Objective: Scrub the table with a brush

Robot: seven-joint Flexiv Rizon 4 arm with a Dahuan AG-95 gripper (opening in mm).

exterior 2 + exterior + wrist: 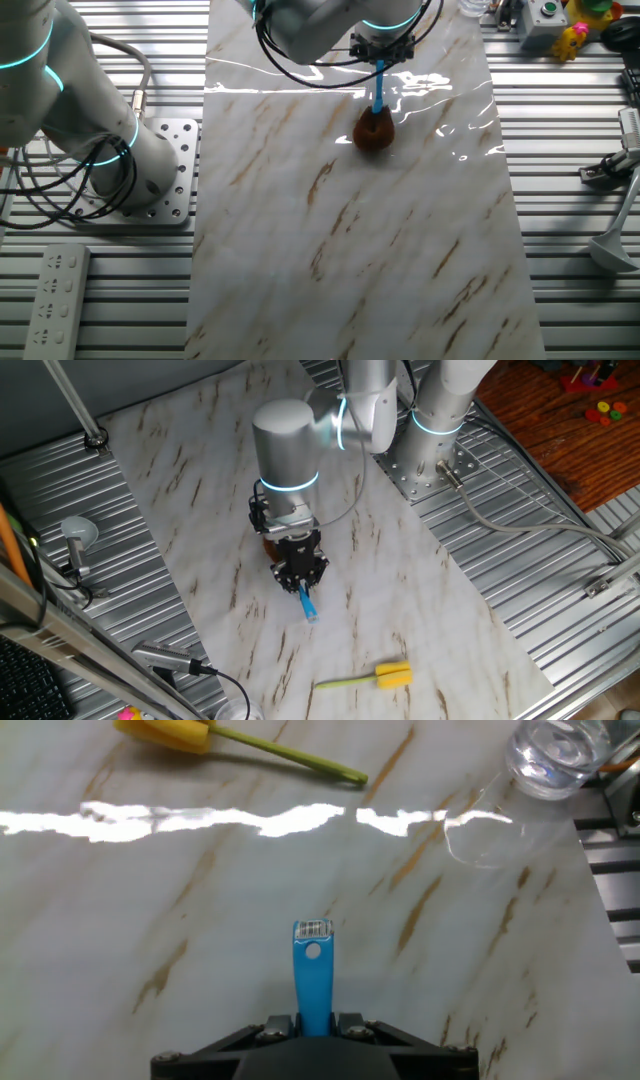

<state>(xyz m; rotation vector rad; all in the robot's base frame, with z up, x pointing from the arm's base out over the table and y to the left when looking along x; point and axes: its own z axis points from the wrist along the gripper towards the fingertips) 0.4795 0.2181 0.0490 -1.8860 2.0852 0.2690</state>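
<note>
Clear glass jar (553, 755) at the table (400, 250) edge, contents indiscernible, brush (375, 128) pinched by the gripper (301, 578), bristles pressed on marble, yellow brush (380, 678) lying nearby

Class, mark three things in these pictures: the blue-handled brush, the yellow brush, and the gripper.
the brush (375, 131), the other fixed view, on its brown bristle head.
the yellow brush (392, 676), one fixed view, on its yellow head.
the gripper (301, 585), one fixed view, between the fingertips, shut on the blue handle.
</note>
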